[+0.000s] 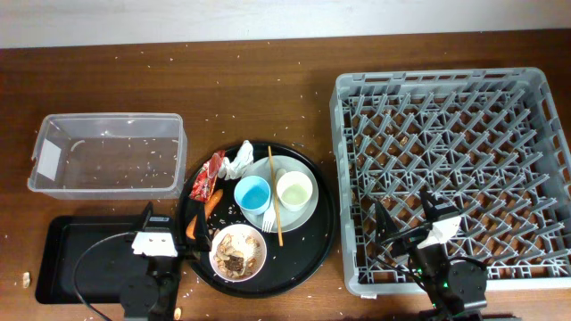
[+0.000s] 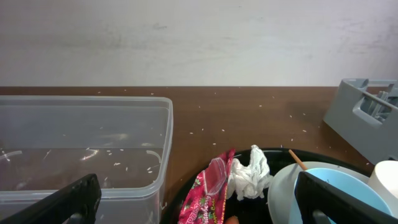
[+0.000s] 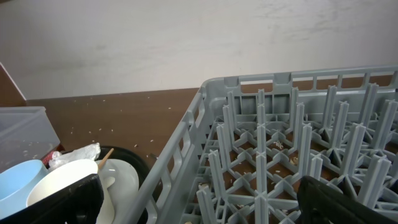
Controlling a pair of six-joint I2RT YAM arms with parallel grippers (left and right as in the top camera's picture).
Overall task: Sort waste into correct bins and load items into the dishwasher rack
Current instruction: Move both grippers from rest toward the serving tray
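Observation:
The red wrapper point(image 1: 211, 176), white tissue point(image 1: 239, 160), carrot piece point(image 1: 212, 201), blue cup point(image 1: 252, 193), whitish cup point(image 1: 294, 190), fork point(image 1: 267, 217) and chopstick point(image 1: 274, 205) lie on or beside the pale plate point(image 1: 308, 214). The white bowl point(image 1: 238, 252) holds brown scraps. All sit on a round black tray point(image 1: 321, 245). My left gripper point(image 1: 161, 218) is open and empty over the tray's left edge, with the wrapper point(image 2: 208, 193) and tissue point(image 2: 252, 174) just ahead. My right gripper point(image 1: 403, 209) is open and empty over the rack's point(image 1: 455, 107) front left corner.
The clear tub point(image 1: 107, 153) stands at the left, with rice grains inside. The shallow black rectangular tray point(image 1: 80, 259) lies in front of it. Rice grains are scattered over the brown table. The rack's pegs point(image 3: 280, 143) fill the right wrist view.

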